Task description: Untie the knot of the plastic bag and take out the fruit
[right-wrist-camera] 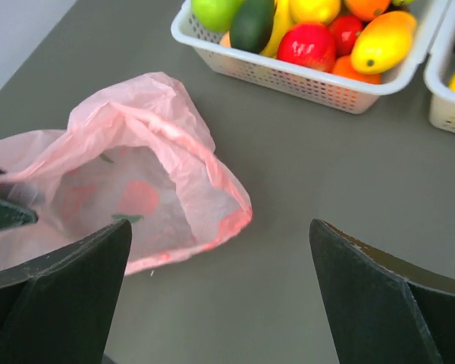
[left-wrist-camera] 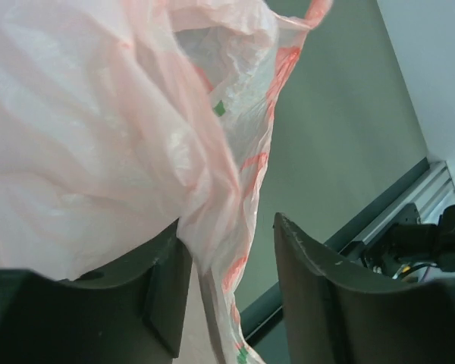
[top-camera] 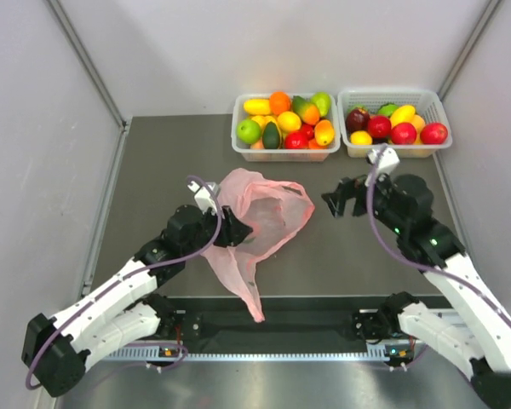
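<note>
The pink plastic bag (top-camera: 264,217) lies slack in the middle of the table, its mouth gaping toward the right. One long strip of its film trails down over the near edge. I make out no knot and no fruit inside it. My left gripper (top-camera: 238,228) is at the bag's left side. In the left wrist view the bag (left-wrist-camera: 98,136) drapes over the left finger and hangs between the parted jaws of the gripper (left-wrist-camera: 229,224), clear of the right finger. My right gripper (top-camera: 336,203) hovers open to the right of the bag (right-wrist-camera: 136,174), with bare table between its fingers (right-wrist-camera: 220,227).
Two white baskets stand at the back, the left basket (top-camera: 285,155) and the right basket (top-camera: 392,152), both heaped with toy fruit. The left basket (right-wrist-camera: 303,80) sits just beyond the bag in the right wrist view. Grey walls close in both sides.
</note>
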`<move>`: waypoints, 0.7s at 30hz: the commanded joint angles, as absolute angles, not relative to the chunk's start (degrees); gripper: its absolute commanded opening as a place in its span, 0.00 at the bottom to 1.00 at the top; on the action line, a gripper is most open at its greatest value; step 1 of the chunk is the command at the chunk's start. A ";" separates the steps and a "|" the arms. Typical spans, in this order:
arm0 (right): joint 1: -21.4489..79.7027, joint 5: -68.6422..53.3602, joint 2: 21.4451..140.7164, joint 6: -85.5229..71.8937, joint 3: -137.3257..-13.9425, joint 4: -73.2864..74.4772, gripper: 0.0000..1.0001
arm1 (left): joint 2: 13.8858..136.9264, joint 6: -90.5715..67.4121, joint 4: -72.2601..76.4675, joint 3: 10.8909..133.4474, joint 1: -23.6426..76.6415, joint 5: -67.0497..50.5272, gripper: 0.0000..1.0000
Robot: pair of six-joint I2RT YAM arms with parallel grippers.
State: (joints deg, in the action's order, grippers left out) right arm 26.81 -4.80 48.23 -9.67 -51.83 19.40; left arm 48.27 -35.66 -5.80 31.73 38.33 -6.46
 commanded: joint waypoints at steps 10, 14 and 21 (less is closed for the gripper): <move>26.54 -0.35 23.12 -10.38 -53.78 31.27 1.00 | 50.71 -32.08 -1.84 40.16 38.50 -9.58 0.99; 26.46 -1.31 23.47 -10.19 -58.35 34.89 1.00 | 49.57 -30.68 -2.46 42.18 38.50 -11.51 0.99; 26.46 -0.79 22.41 -10.11 -60.64 36.03 1.00 | 48.87 -26.81 -4.92 47.80 38.50 -15.29 0.99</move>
